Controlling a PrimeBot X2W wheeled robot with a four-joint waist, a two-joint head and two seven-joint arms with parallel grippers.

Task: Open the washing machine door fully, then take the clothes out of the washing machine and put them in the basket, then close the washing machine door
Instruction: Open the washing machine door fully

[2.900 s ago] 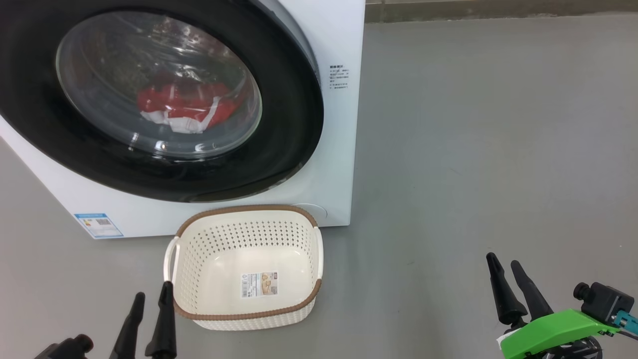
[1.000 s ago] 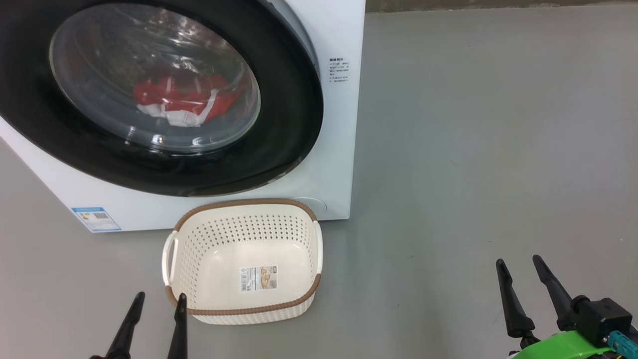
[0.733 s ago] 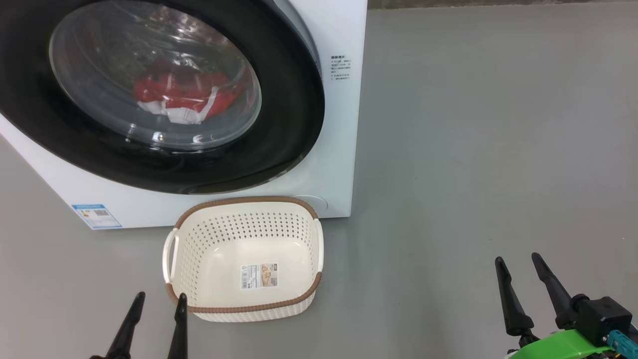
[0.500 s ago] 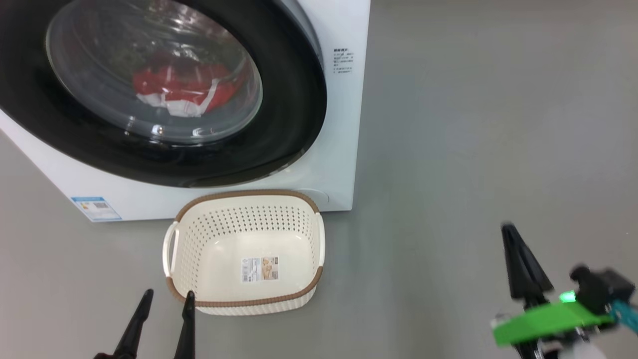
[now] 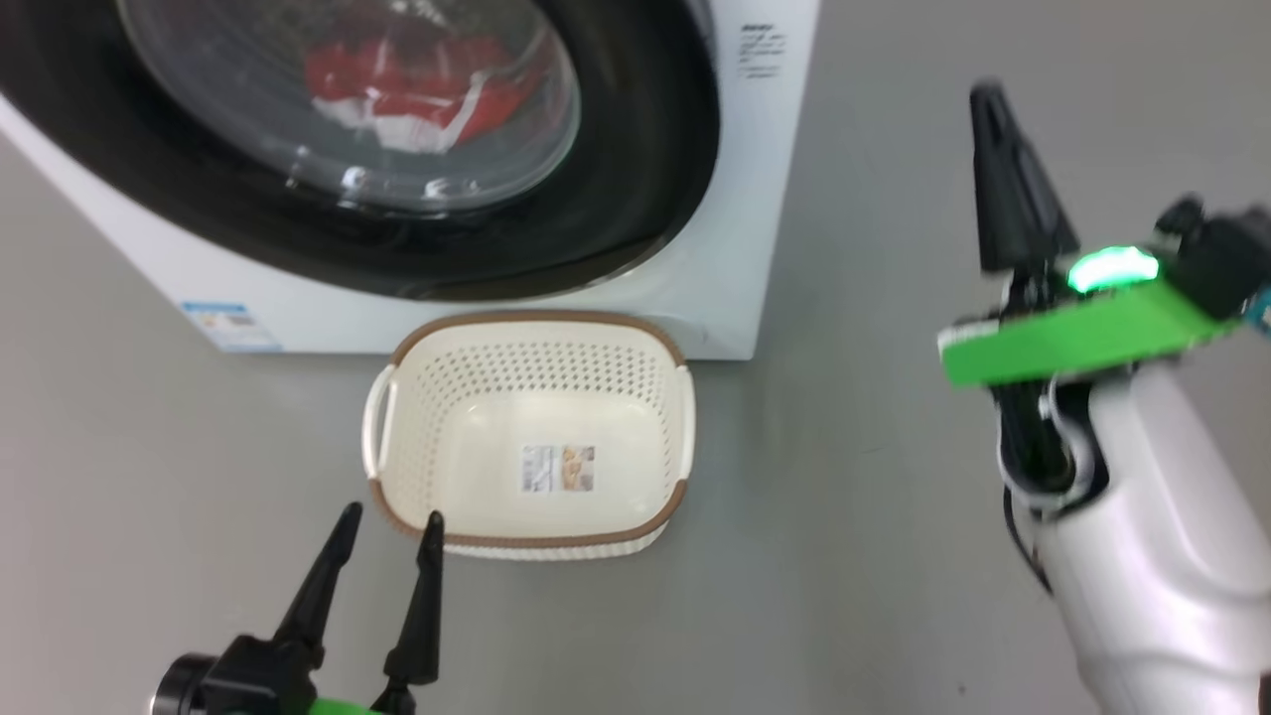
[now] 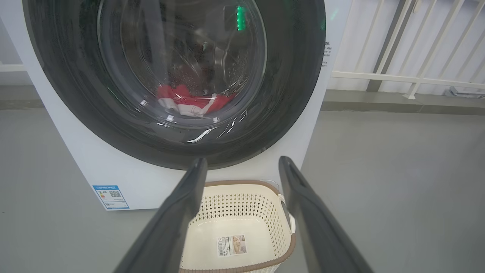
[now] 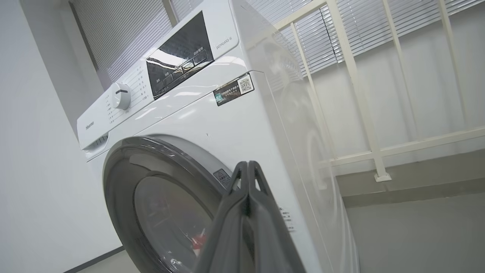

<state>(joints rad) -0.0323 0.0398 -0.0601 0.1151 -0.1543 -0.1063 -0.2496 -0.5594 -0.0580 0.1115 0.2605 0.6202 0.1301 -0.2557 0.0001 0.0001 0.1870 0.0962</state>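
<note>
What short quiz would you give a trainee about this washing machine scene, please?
1. True or false: the bright red, white-striped fabric clothes lie behind the shut round black-rimmed glass door of the white front-loading washing machine.
2. The cream-white perforated plastic basket holds: A the clothes; B only a paper label; C a bottle.
3. Fill in: the right gripper, holding nothing, is ___.
Key: 1 true; 2 B; 3 shut.

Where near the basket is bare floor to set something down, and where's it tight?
Bare floor lies right of the basket, up to the right gripper, and left of it before the washing machine. Tight: the basket's back rim lies close to the machine's front, and the left gripper stands at its front-left corner.
</note>
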